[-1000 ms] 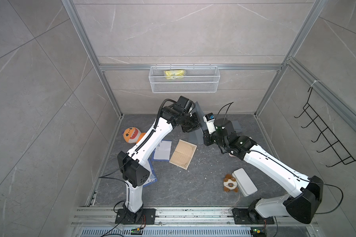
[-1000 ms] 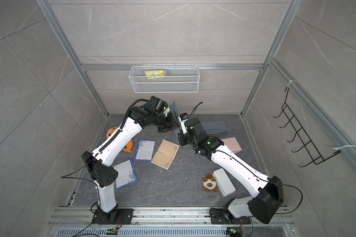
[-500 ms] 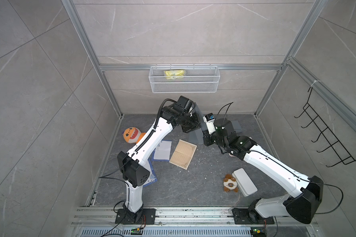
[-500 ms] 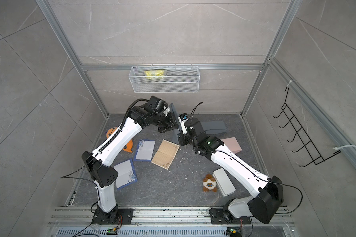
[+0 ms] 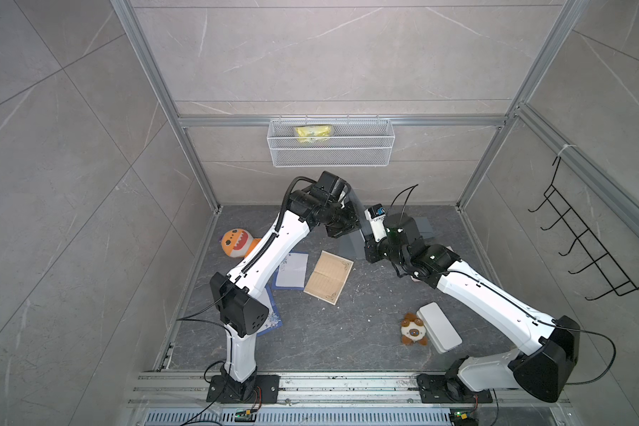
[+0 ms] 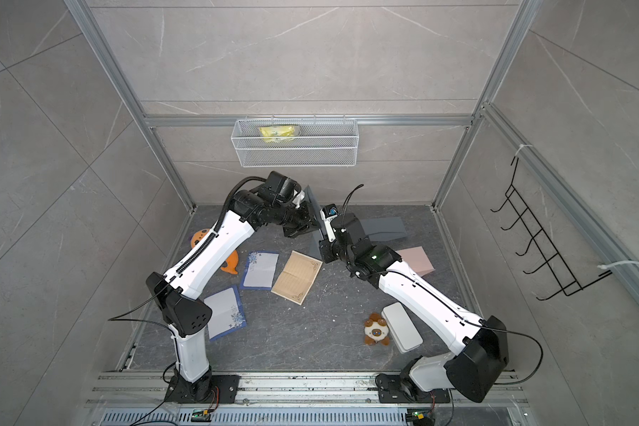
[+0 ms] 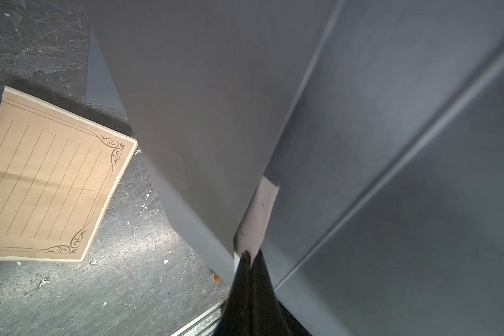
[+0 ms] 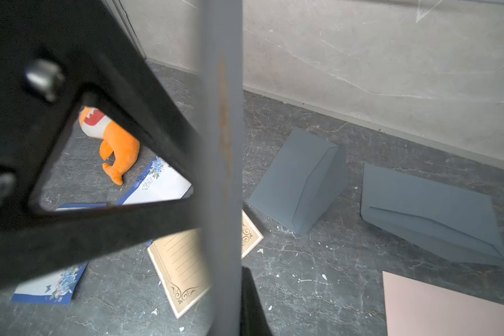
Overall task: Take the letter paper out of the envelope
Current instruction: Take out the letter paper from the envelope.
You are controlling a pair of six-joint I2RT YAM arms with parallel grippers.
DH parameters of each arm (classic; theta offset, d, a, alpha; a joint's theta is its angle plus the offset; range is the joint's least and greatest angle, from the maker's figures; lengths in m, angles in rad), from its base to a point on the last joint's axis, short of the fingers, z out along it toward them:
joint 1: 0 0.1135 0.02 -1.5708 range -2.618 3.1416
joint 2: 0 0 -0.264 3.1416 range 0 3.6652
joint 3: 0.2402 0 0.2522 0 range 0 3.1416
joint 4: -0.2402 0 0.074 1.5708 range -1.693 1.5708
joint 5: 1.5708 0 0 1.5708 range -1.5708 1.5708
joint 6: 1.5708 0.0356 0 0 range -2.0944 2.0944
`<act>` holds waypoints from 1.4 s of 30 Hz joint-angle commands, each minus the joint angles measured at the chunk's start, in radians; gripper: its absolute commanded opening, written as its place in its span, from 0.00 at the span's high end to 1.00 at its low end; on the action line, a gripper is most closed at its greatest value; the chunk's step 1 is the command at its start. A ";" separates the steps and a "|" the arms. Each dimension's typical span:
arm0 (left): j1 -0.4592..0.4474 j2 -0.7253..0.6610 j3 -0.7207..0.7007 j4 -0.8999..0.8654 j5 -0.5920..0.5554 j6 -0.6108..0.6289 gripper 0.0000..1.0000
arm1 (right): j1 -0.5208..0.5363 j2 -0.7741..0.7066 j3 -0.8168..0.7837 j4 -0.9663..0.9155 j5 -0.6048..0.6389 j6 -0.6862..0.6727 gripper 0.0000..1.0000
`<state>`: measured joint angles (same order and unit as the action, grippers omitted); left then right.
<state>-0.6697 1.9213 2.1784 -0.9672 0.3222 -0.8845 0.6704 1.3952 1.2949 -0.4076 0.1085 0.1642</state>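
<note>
Letter paper (image 7: 259, 212): pale corner exposed at the mouth of the grey envelope (image 7: 204, 101), the rest inside. Both held clear of the floor (image 5: 347, 332), mid-cell, between left gripper (image 7: 246, 257) and right gripper (image 6: 323, 254).

Step in hand, by judgement: withdrawal begun, not completed.

1. Nearest the base rail (image 5: 329, 383): white box (image 5: 439, 328), lid on, contents hidden; brown toy (image 5: 414, 331) touching it.
2. Mid-floor: tan sheet (image 5: 329, 276) and blue-edged sheets (image 5: 292, 269), loose, flat, outside any envelope.
3. Above these: left gripper clamped on the paper corner; right gripper clamped on the envelope, seen edge-on in the right wrist view.
4. Beyond: spare envelopes (image 8: 300, 180) on the floor, contents not discernible.
5. Back wall: wire basket (image 5: 331, 160), one yellow packet (image 5: 312, 133) inside.

Next move, by judgement:
- Draw the left gripper away along the envelope's length.
- Hold the right grip firm.
- Pull straight.
- Avoid tearing the pinched corner or dragging the envelope along.
</note>
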 commanded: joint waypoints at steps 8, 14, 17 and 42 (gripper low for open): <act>-0.004 -0.040 0.047 0.010 0.032 0.037 1.00 | -0.098 0.001 -0.042 0.022 -0.310 0.141 1.00; -0.004 -0.042 0.055 0.030 0.048 0.031 1.00 | -0.159 0.001 -0.062 0.038 -0.434 0.201 1.00; -0.004 -0.044 0.060 0.055 0.060 0.025 1.00 | -0.183 0.002 -0.076 0.040 -0.463 0.226 1.00; 0.094 -0.156 -0.115 0.371 0.233 -0.089 1.00 | -0.268 -0.114 -0.269 -0.025 -0.374 0.584 1.00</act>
<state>-0.6003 1.8233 2.0865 -0.6609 0.5049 -0.9508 0.4034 1.3449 1.0767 -0.3862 -0.2985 0.6598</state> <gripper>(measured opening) 0.047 0.047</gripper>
